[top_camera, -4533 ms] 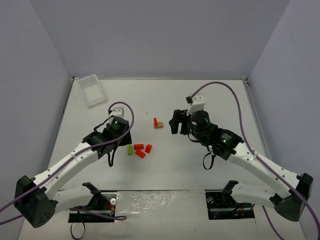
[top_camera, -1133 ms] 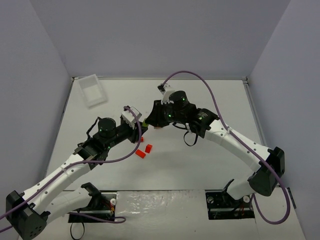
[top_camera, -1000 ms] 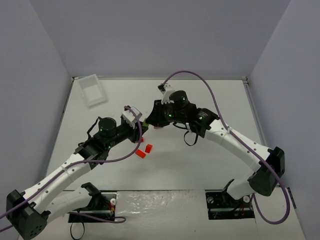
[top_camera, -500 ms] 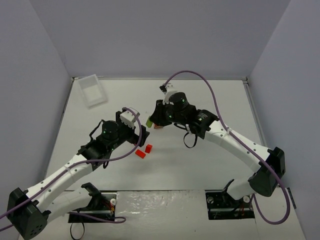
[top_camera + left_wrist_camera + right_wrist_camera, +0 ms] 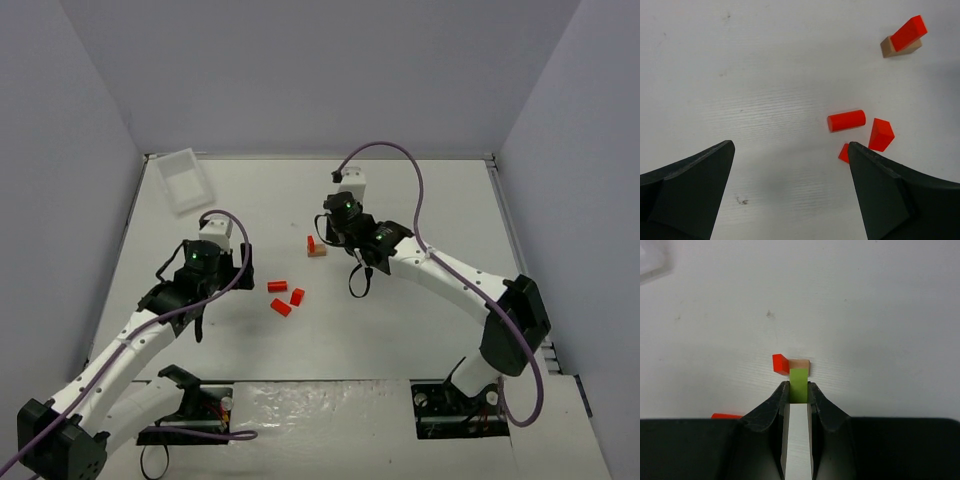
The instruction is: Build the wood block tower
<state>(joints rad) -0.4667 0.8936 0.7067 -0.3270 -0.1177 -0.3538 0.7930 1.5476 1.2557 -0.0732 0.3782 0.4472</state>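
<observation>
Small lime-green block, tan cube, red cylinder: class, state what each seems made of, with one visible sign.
The small lime-green block looks like painted wood: flat, opaque, matte colour, crisp edges. The tan cube is likely bare wood: pale natural tone, grain too small to see. The red cylinder is probably painted wood, though plastic cannot be excluded: even, opaque red.

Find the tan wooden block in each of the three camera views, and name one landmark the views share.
Top external: the tan block lies near the middle of the picture, above the loose red pieces.
Left wrist: the tan block is in the upper right corner.
Right wrist: the tan block is at centre, just beyond the lime-green block.
Shared landmark: the red block touching it, seen in all three views.
</observation>
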